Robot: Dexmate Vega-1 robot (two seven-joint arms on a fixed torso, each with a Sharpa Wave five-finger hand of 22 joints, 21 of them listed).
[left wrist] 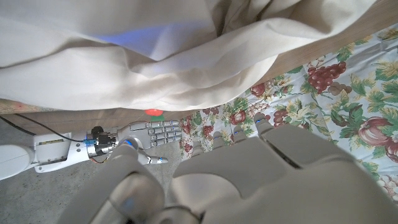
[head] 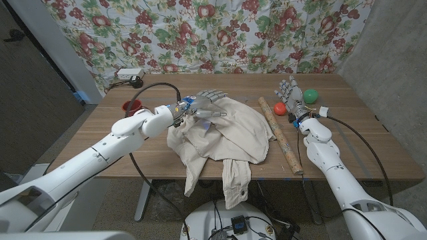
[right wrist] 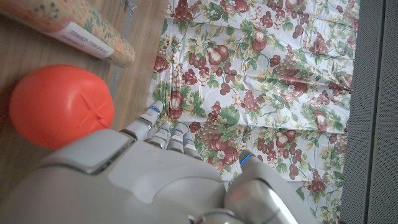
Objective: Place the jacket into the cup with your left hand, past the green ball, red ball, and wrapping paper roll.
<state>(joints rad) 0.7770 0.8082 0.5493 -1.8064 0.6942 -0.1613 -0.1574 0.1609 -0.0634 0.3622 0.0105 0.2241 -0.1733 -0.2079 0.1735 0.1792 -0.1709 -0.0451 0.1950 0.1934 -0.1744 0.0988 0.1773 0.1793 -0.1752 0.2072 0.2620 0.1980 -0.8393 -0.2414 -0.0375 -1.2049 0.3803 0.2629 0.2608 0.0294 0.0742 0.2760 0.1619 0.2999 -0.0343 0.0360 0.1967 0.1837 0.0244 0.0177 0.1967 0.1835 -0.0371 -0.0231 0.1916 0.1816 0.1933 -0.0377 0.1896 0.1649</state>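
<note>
Fingers [head: 215, 99] of the left robot hand [head: 208, 107] are spread apart over the far left part of the jacket [head: 223, 133], holding nothing; whether the palm touches the cloth I cannot tell. The right robot hand [head: 291, 93] is held level on the right of the worktop [head: 360, 143], fingers apart and grasping nothing, between the red ball [head: 279, 109] and the green ball [head: 311, 96].

From the head view the whole layout is plain, the cup [head: 133, 107] included, a red one at the far left of the worktop beside the left forearm. The left wrist view shows the palm side of the left robot hand [left wrist: 249, 180] with pale cloth folds of the jacket [left wrist: 155, 56] close in front of it, and the right robot hand [left wrist: 152, 132] small in the distance. The right wrist view brings the red ball [right wrist: 59, 106] up close, just beside the right robot hand [right wrist: 143, 180], with the end of the wrapping paper roll [right wrist: 74, 31] and its white label behind.

That jacket is beige, crumpled and spread across the middle of the worktop, with one sleeve and a hem hanging over the near edge. The wrapping paper roll [head: 280, 133] lies just right of it, running from far to near.

Wood grain covers the worktop. A curtain [head: 220, 33] printed with fruit and leaves hangs behind, a white power strip [head: 130, 74] sits at the far left corner, and black cables [head: 360, 143] trail over both sides.
</note>
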